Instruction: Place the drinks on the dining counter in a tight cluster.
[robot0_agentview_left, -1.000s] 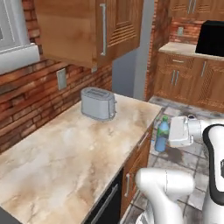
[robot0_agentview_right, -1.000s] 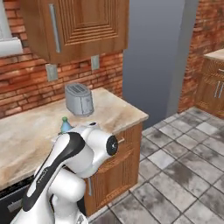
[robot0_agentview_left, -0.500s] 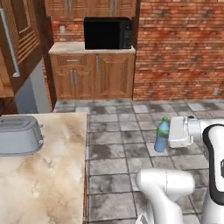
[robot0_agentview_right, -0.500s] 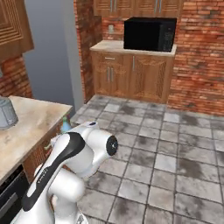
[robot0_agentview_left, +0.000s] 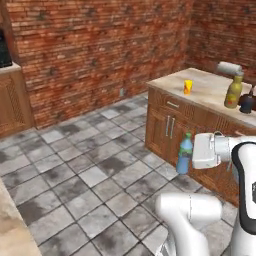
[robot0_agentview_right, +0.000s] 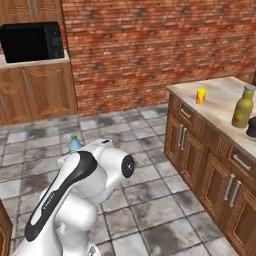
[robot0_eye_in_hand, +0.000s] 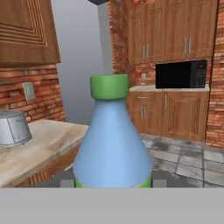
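The gripper (robot0_agentview_left: 192, 151) is clamping the blue bottle (robot0_agentview_left: 184, 153) upright, carrying it above the floor. At two o'clock, the olive bottle (robot0_agentview_left: 232, 92) and black bottle (robot0_agentview_left: 247, 102) are already standing together on the counter (robot0_agentview_left: 210, 90); blue one left to place.

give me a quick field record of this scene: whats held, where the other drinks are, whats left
held item: small blue bottle with green cap, upright, in the end effector
end effector state: shut on the bottle, carried above the tiled floor
dining counter: ahead to the right, marble top
already on counter: olive-yellow bottle and black bottle, close together
also on counter: small yellow cup, apart from the bottles
remaining: blue bottle not yet on the counter
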